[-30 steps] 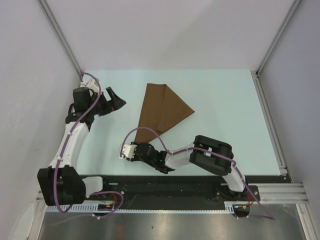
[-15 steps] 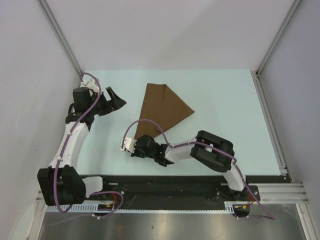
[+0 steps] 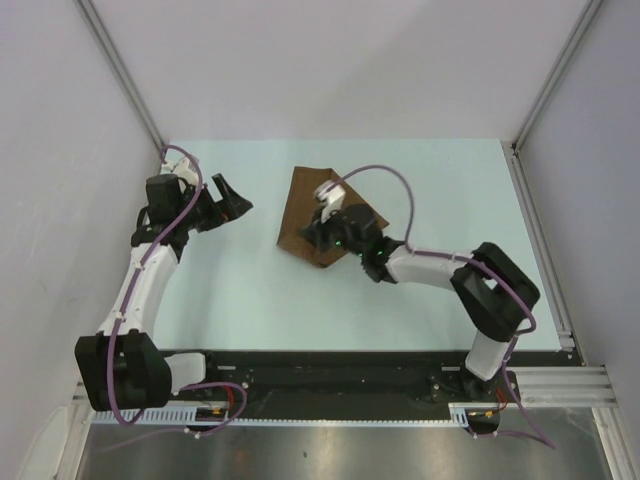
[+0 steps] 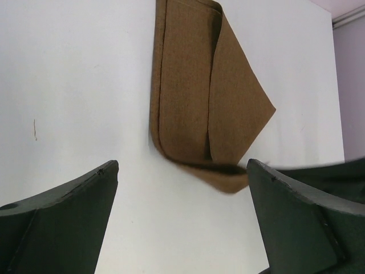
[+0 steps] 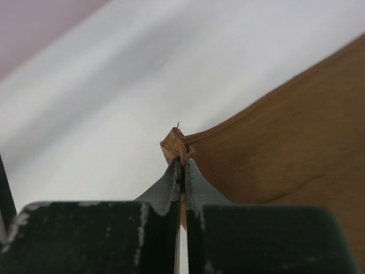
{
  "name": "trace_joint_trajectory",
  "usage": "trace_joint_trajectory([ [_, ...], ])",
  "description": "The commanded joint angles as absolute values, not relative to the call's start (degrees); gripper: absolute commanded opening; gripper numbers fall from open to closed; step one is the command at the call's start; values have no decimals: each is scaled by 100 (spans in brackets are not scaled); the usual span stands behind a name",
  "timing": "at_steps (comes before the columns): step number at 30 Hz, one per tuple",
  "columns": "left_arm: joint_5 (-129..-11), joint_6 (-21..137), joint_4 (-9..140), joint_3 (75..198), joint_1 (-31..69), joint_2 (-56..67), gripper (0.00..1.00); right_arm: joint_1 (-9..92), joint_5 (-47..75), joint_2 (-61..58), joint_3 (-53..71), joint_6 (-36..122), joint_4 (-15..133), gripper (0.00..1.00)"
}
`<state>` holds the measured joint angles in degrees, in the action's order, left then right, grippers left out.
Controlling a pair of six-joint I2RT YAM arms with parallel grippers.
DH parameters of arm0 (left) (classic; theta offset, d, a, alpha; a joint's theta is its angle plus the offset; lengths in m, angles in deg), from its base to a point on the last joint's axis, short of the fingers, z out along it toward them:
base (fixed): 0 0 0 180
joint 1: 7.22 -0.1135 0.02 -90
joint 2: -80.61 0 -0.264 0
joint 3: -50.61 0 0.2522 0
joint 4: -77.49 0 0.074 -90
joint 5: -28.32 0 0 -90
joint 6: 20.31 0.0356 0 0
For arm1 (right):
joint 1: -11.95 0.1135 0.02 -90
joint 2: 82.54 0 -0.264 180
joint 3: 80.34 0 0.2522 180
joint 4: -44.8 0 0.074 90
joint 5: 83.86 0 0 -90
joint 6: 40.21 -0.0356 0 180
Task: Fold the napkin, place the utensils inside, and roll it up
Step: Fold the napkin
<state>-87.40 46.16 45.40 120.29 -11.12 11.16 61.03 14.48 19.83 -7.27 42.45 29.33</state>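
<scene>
Right wrist view: plain brown soft cloth napkin (image 5: 296, 148), doubled over midway on the pale green tabletop (image 5: 142, 85), has one corner pinched tight by the right gripper (image 5: 182, 164); the left gripper (image 3: 231, 197) gapes wide, empty, in the left wrist view.

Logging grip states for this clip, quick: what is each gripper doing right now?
Left gripper: open, holding nothing.
Right gripper: shut on a corner of the napkin.
</scene>
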Motion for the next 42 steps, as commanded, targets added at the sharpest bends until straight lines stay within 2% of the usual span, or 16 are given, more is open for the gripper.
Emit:
trace_joint_trajectory([
  [1, -8823, 4552, 4703, 12053, -1161, 1091, 100, 5363, 1721, 1581, -1374, 2800, 1833, 0],
  [5, -8814, 4552, 4703, 12044, -1152, 1073, 100, 4669, 1827, 1546, -1884, 2160, 1305, 0],
  [10, -8858, 4544, 4721, 12036, -1161, 1030, 100, 4333, 1713, 1493, -2377, 1867, 882, 0],
  [18, -8867, 4517, 4747, 12009, -1152, 1012, 100, 3947, 1748, 2020, -2422, 1850, 496, 0],
  [42, -8840, 4473, 4782, 11965, -1012, 889, 100, 3560, 1300, 2363, -2545, 2254, 609, 0],
])
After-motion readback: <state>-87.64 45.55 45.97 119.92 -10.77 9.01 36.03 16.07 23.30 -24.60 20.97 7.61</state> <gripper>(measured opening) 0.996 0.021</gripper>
